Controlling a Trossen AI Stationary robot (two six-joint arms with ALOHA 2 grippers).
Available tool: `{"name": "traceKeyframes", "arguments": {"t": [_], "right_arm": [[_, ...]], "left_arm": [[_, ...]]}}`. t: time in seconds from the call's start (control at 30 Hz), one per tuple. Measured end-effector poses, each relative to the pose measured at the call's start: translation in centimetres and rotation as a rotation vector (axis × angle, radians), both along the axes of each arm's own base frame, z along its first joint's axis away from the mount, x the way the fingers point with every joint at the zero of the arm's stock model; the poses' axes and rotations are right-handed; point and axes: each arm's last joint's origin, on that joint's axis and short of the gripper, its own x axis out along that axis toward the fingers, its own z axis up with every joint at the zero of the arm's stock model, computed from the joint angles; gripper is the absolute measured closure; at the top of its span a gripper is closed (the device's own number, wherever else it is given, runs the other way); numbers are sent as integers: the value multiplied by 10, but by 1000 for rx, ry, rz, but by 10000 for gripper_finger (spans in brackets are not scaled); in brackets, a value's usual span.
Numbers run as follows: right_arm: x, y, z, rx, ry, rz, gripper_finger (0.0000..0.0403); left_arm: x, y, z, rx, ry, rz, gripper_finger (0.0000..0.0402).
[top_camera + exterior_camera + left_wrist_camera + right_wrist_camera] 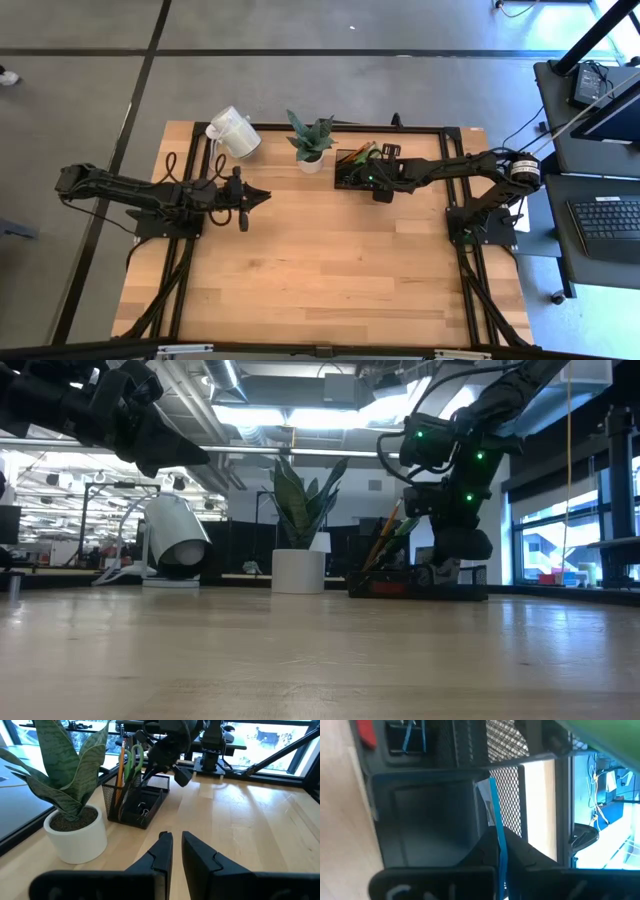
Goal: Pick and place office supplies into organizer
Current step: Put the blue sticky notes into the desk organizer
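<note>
The black mesh organizer stands at the table's far edge, right of the middle. Its tall cup holds orange pencils and green-handled scissors. Small black clips lie in a low tray and a red block in another. My right gripper hangs over an open compartment, shut on a blue sticky-note pad. My left gripper hovers left of the middle and points toward the organizer. Its fingers stand almost together and hold nothing. My right gripper pinches the blue sticky-note pad between its two fingers, the pad showing edge-on. The fingers slant down from the table's right. The pad's free end sticks out past the fingertips by the compartment's mesh wall. I cannot tell whether it touches the organizer.
A white pot with a spiky green plant stands just left of the organizer. A white desk lamp stands at the far left. Bare wooden tabletop stretches toward the near edge. Black frame rails run along the table's sides.
</note>
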Motion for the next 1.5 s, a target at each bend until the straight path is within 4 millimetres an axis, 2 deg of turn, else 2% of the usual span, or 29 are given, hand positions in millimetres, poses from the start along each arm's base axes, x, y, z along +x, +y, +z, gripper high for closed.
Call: {"name": "traceKeyframes", "arguments": {"t": [0.23,0.43,0.83,1.1,1.3,1.5], "right_arm": [[-11,0,-15,-1,13,-12,394],[-18,2,-25,-2,23,-16,364],[-12,1,-19,-1,-1,-11,352],[-9,3,-17,83,-30,24,298],[-13,4,-19,109,-11,-21,249],[-15,5,-19,125,-3,-39,229]], "left_arm": [[0,0,0,0,5,0,368],[0,0,0,0,5,0,366],[0,0,0,-6,4,1,367],[0,0,0,-7,4,1,369],[0,0,0,-7,4,1,366],[0,0,0,-7,4,1,366]]}}
